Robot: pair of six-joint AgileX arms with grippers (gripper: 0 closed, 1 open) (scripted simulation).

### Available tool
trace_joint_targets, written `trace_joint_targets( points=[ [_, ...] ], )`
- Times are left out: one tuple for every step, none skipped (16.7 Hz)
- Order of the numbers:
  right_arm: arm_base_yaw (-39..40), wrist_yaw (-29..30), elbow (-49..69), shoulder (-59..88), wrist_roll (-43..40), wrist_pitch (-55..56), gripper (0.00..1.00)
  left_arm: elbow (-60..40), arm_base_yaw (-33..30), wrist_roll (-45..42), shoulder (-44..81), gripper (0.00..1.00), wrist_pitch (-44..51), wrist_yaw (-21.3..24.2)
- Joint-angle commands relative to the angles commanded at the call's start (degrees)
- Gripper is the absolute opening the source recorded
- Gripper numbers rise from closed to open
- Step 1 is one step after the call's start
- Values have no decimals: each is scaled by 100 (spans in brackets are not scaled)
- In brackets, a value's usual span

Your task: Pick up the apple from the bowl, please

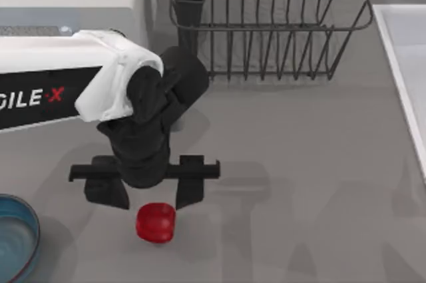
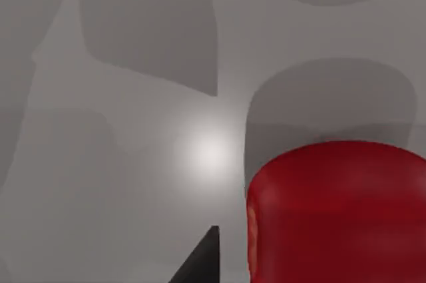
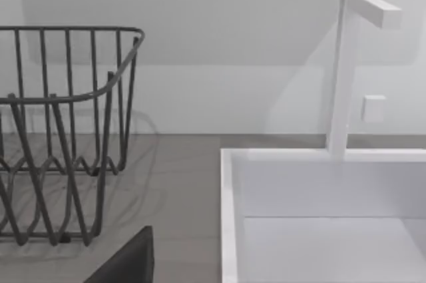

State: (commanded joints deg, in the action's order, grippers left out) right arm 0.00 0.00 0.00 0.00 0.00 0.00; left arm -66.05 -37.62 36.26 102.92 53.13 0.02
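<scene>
The apple (image 1: pixel 156 222) is a small glossy red fruit lying on the grey table, to the right of the bowl and not in it. The bowl (image 1: pixel 32 224), blue-rimmed with a pale glassy inside, sits at the table's front left corner, cut off by the picture's edge. My left gripper (image 1: pixel 148 195) hangs open just above and slightly behind the apple, its two black fingers spread wider than the fruit. The left wrist view has the apple (image 2: pixel 339 213) close up, beside one dark fingertip (image 2: pixel 200 264). My right gripper (image 3: pixel 126 264) is parked by the rack and sink.
A dark wire dish rack (image 1: pixel 266 23) stands at the back of the table, also seen as the rack (image 3: pixel 60 130) in the right wrist view. A white sink (image 1: pixel 403 63) runs along the right edge, with its faucet (image 3: pixel 346 63). Bare grey tabletop lies right of the apple.
</scene>
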Motion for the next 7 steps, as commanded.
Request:
trace_joint_targets(
  points=[
    [0, 0, 0, 0, 0, 0, 100, 0, 0, 0, 0, 98, 0, 0],
    [0, 0, 0, 0, 0, 0, 100, 0, 0, 0, 0, 100, 0, 0],
    [0, 0, 0, 0, 0, 0, 100, 0, 0, 0, 0, 100, 0, 0],
    [0, 0, 0, 0, 0, 0, 100, 0, 0, 0, 0, 100, 0, 0],
    [0, 0, 0, 0, 0, 0, 100, 0, 0, 0, 0, 100, 0, 0],
    [0, 0, 0, 0, 0, 0, 100, 0, 0, 0, 0, 100, 0, 0],
    [0, 0, 0, 0, 0, 0, 100, 0, 0, 0, 0, 100, 0, 0]
  ],
)
